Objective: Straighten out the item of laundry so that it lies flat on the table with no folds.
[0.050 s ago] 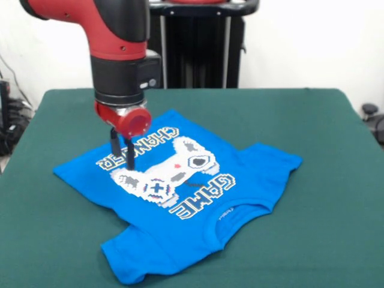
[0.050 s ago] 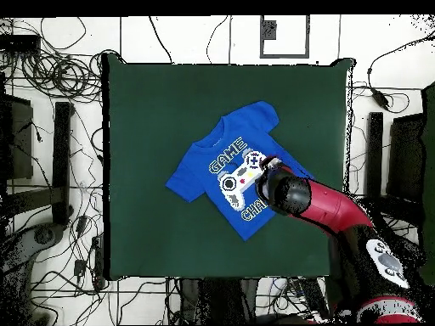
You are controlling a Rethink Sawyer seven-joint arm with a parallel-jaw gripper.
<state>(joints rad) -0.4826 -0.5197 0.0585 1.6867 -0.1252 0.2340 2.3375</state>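
Seen from the front, a bright blue T-shirt (image 1: 180, 198) lies printed side up on the green table (image 1: 312, 120), set at a slant, its white "GAME CHANGER" lettering and game-controller graphic upside down to the camera. At the left of the picture the red and black arm comes down over the shirt's hem end, and the end effector (image 1: 122, 153) stands upright with its two dark fingers (image 1: 129, 154) close together, a narrow gap between them, their tips above the cloth beside the word "CHANGER". They pinch no fabric. Toward the middle, the collar edge faces the camera and the near sleeve lies spread out, nearly flat. At the right, the other sleeve spreads out with soft ripples.

From overhead, the T-shirt (image 2: 223, 161) sits near the table's middle, turned diagonally, with bare felt (image 2: 153, 102) on every side. This view shows the shirt's whole outline and its place on the table, but the arm's wrist covers the end effector (image 2: 270, 174) and the shirt's right edge, so the fingers show only from the front. Cables (image 2: 51, 68) lie on the floor to the left of the table.
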